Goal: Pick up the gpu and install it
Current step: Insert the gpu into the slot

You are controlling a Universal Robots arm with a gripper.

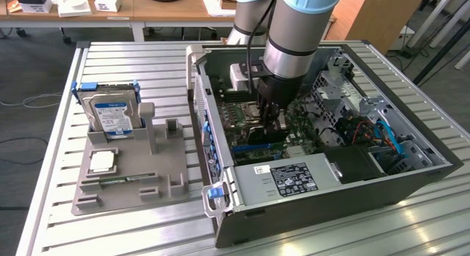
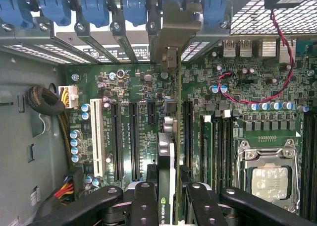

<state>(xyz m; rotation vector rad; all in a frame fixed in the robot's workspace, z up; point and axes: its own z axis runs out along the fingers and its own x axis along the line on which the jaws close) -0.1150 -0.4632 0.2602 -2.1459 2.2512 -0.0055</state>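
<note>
The gpu [image 2: 167,156] shows edge-on in the wrist view, standing upright over the green motherboard [image 2: 237,87]. Its grey metal bracket [image 2: 171,32] lies against the case's rear slot openings. My gripper [image 2: 171,206] is shut on the gpu, with one black finger [image 2: 143,201] on each side of the card. In the exterior view the gripper [image 1: 273,115] reaches down into the open computer case [image 1: 331,206], and the dark gpu [image 1: 263,136] sits just below it, close above the board. Whether the card's edge is seated in a slot I cannot tell.
Black expansion slots [image 2: 134,137] and a white slot [image 2: 95,137] lie beside the card, and the CPU socket [image 2: 270,179] is on its other side. A red wire [image 2: 277,87] loops over the board. The power supply [image 1: 287,179] lies along the case's near side. A grey holder [image 1: 125,195] carries a hard drive [image 1: 110,113].
</note>
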